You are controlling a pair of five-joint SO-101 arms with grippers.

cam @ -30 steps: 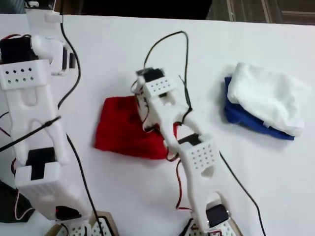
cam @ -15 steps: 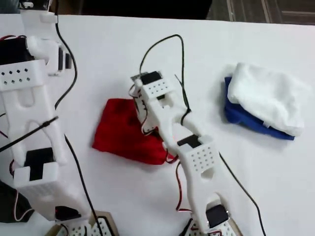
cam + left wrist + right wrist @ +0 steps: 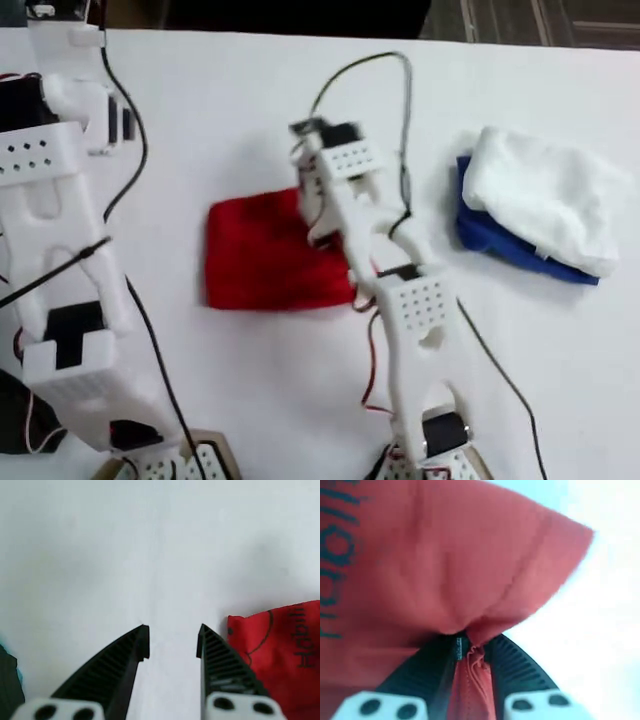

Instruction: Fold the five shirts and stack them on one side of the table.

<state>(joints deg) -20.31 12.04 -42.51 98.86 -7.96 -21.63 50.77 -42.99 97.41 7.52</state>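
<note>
A red shirt (image 3: 265,255) lies folded into a rough square at the table's middle. My right arm (image 3: 345,185) stands over its right edge. In the right wrist view my right gripper (image 3: 470,644) is shut on a pinched fold of the red shirt (image 3: 445,565), which bunches up just past the fingertips. My left gripper (image 3: 172,640) is open over bare white table, with a corner of the red shirt (image 3: 280,645) beside one finger. A folded white shirt (image 3: 545,195) rests on a folded blue shirt (image 3: 487,235) at the right side.
My left arm (image 3: 60,200) runs along the table's left side with black cables beside it. A dark object (image 3: 15,420) sits at the near left corner. Bare white table (image 3: 220,110) lies behind the red shirt and between it and the stack.
My right gripper has pulled the red shirt's edge to the right and farther back; the shirt now lies flatter and squarer. The left arm has shifted slightly to the left.
</note>
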